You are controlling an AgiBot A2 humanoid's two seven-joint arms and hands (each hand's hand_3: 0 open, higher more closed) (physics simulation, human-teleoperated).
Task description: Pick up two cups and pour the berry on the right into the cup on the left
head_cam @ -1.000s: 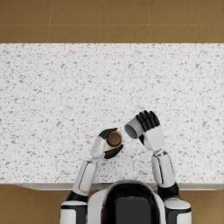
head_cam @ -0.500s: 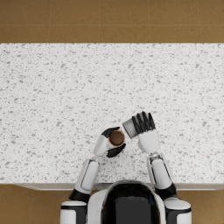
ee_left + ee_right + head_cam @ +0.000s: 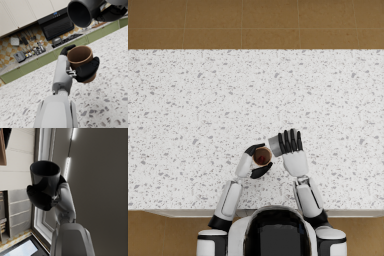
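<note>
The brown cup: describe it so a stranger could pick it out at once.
On the near side of the speckled white countertop, just ahead of the robot, the left hand holds the brown cup upright. Unlike the dark grey cup tipped sideways beside it in the right hand, it is terracotta-coloured.

Rendered frames, even bright diffuse light, no single source evident. Head view soft, slightly blurred; tabletop speckle reads clearly, shadows faint near its front edge. Left wrist view sharp. Right wrist view dimmer; glossy highlights on dark cup, bright vertical light strips behind.
</note>
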